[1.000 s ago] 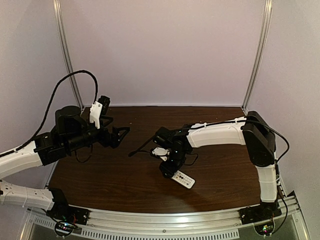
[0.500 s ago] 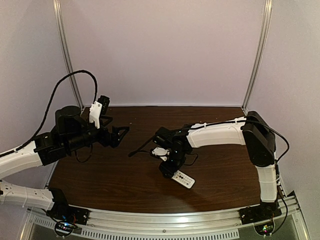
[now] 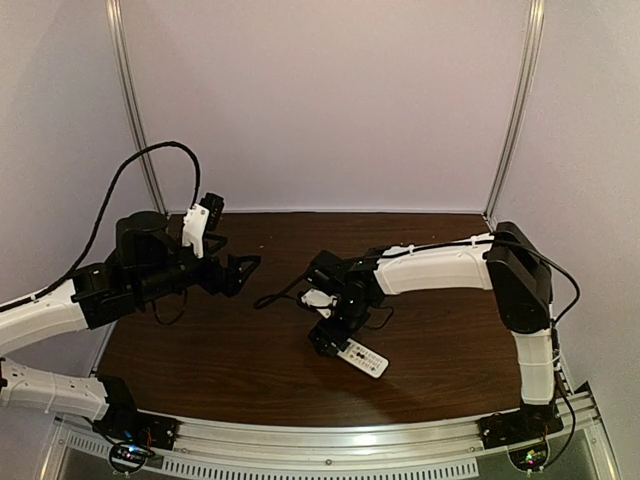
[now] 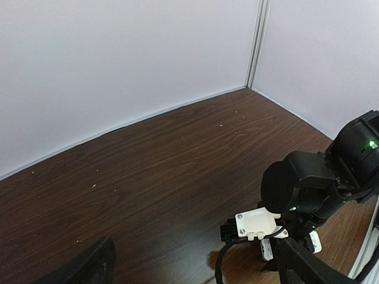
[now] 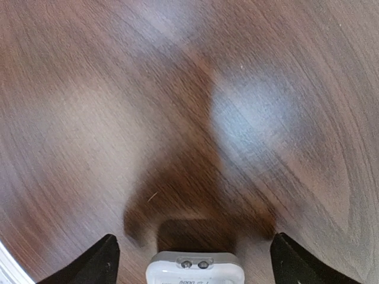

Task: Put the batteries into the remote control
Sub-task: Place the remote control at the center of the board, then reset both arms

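Since the frame a second before, the right gripper (image 3: 325, 340) had spread its jaws and shifted slightly to the left, off the remote control (image 3: 365, 358), while the left arm (image 3: 60, 310) had stayed at about the same height and the remote control itself lay where it had been.

One remote control was in sight. It lay flat on the brown table (image 3: 220, 365), face up with its rows of buttons showing, towards the near edge and slightly right of centre. In the top view the right claw stood just beside its far-left end. In the right wrist view that claw's two fingers (image 5: 102, 261) stood wide apart at the lower corners, with the white end of the remote control between them at the bottom edge. A clear gap showed on either side, so the claw gripped nothing. Much of that view was blurred, and only wood grain and a dark shadow showed ahead of the remote control.

Two arms were counted, each with one claw. The left gripper (image 3: 245, 268) hung above the far-left part of the table, well apart from the remote control. Its two fingers (image 4: 89, 266) sat at the bottom corners of the left wrist view, spread wide, with bare table and part of the right arm showing between them. That view also caught the black wrist of the right arm (image 4: 308, 186) at the right.

One black cable (image 3: 125, 175) looped above the left arm, and two metal posts (image 3: 128, 110) stood against the pale back wall (image 3: 320, 100).
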You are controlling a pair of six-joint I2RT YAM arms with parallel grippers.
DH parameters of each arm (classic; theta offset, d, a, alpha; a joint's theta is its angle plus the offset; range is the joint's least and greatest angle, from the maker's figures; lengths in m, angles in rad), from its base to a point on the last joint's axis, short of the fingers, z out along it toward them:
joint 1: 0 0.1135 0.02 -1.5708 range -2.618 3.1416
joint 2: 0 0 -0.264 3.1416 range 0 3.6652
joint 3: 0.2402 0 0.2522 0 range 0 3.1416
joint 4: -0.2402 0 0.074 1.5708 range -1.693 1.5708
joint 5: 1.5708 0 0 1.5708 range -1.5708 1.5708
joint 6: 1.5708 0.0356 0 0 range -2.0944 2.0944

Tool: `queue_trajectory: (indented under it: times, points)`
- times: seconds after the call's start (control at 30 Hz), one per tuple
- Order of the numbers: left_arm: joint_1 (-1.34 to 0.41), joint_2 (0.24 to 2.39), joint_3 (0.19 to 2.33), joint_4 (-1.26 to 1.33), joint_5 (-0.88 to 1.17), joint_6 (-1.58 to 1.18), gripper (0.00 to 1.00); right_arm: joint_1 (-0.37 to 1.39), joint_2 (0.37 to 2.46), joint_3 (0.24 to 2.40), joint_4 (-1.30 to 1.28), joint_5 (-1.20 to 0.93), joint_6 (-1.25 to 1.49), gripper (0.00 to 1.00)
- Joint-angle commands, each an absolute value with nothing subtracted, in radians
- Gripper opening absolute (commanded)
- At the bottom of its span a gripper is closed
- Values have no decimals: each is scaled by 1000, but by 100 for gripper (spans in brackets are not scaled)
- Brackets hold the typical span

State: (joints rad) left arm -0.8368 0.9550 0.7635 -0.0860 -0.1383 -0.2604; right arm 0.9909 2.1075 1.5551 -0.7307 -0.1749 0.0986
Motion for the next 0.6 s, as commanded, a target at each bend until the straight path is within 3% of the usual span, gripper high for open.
queue_trajectory:
  times: [0.0,0.27,0.43,0.57]
  points:
    - [-833,997,835,-129,-139,-255,97,974,2003,1565,-694,-170,129,95]
    - [-775,1108,997,-231,-83,-314,98,847,1768,1454,-575,-179,164,100]
    - [-649,1191,1041,-240,127,-359,97,705,1593,1277,-452,-243,218,100]
    - [-633,1289,1069,-271,133,-374,97,611,1447,1106,-332,-273,283,100]
